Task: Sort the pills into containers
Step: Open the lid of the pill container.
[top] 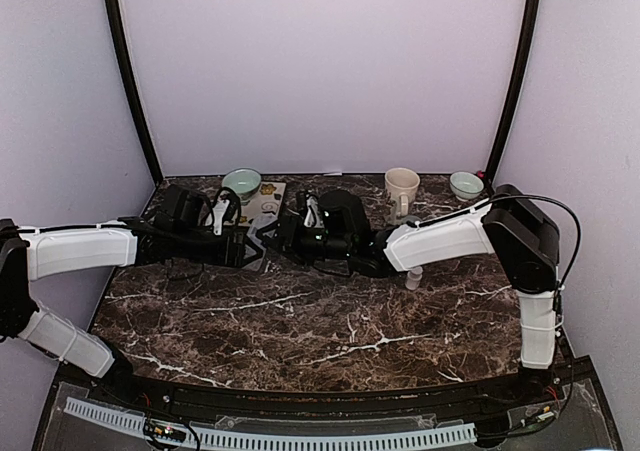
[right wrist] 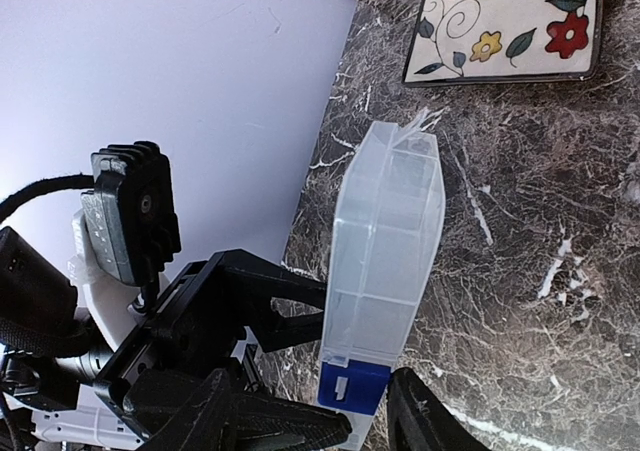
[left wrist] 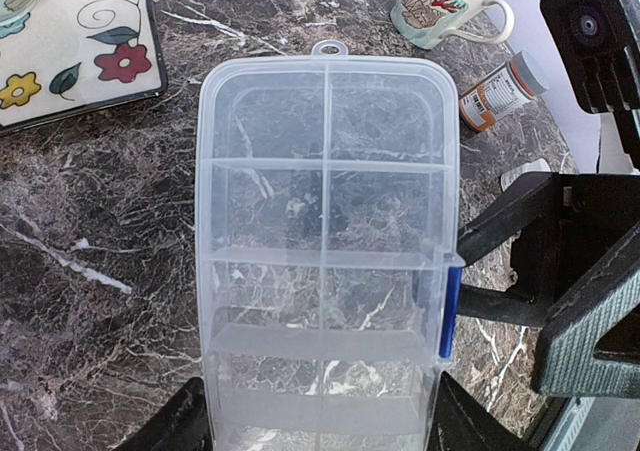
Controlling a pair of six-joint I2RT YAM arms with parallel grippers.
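Now my left gripper (left wrist: 322,426) pinches the pill organizer (left wrist: 325,121), cells (left wrist: 385,206) showing only marble (left wrist: 100,221), right gripper (right wrist: 318,401) spread at its latch (right wrist: 352,391).

No text is legible, even on the orange bottle (left wrist: 497,93).

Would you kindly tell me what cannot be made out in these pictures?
Top view: pill organizer too small, crowded by both arms.
Left wrist view: its near end cut off by the bottom edge; orange bottle label too small.
Right wrist view: blue latch seen face-on; fastened or not, unclear.
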